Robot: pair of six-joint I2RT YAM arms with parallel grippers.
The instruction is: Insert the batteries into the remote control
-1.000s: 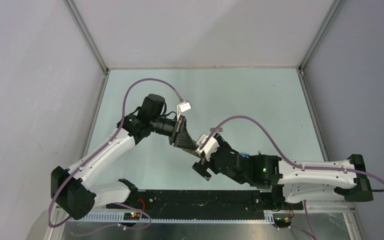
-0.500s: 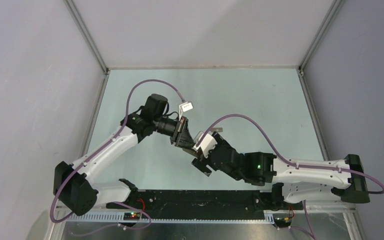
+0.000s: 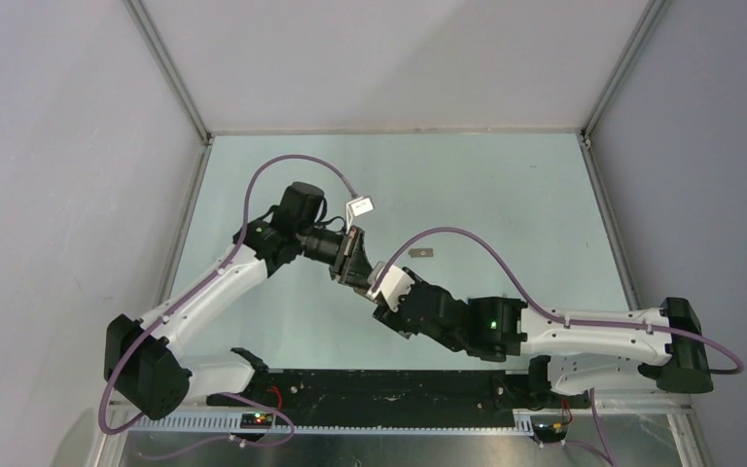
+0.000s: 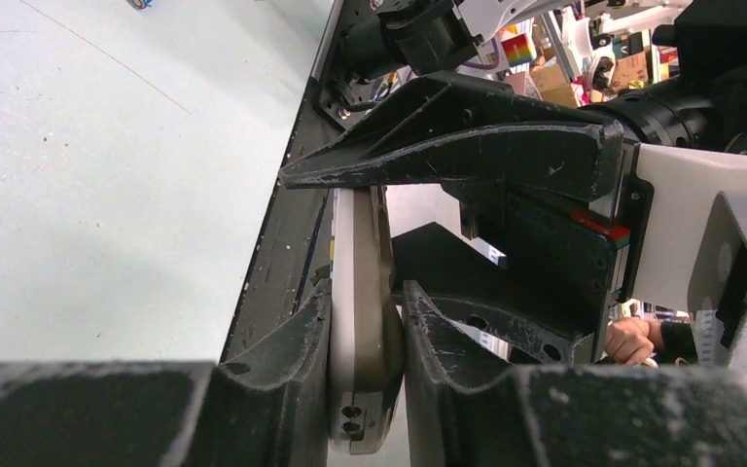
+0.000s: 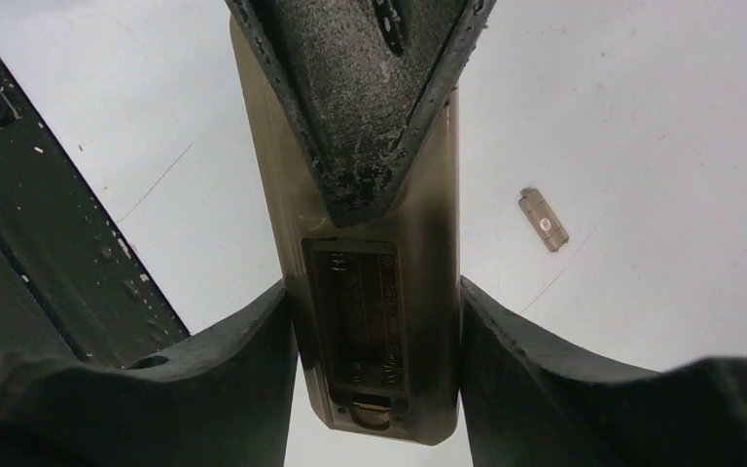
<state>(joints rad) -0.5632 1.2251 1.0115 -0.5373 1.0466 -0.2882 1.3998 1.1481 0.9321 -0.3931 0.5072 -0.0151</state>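
L hand (image 4: pixel 365 316) is clamping the remote control (image 5: pixel 428 292) by its front & back faces, fingers almost closed on it; the remote is hanging in the air over approx. the middle of the table (image 3: pixel 506 185), its tan back w/ the uncovered battery slot (image 5: pixel 355 321) facing the R wrist camera; R hand (image 5: pixel 374 302) is gripping it too, about half open, fingers touching both long edges; a small grey piece (image 5: pixel 543 219) is lying on the table near the hands, on their far-edge side.

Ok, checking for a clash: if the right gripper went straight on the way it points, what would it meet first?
Likely the remote control, flanked by the right gripper; the left gripper clamping it comes next. Depth is unclear.
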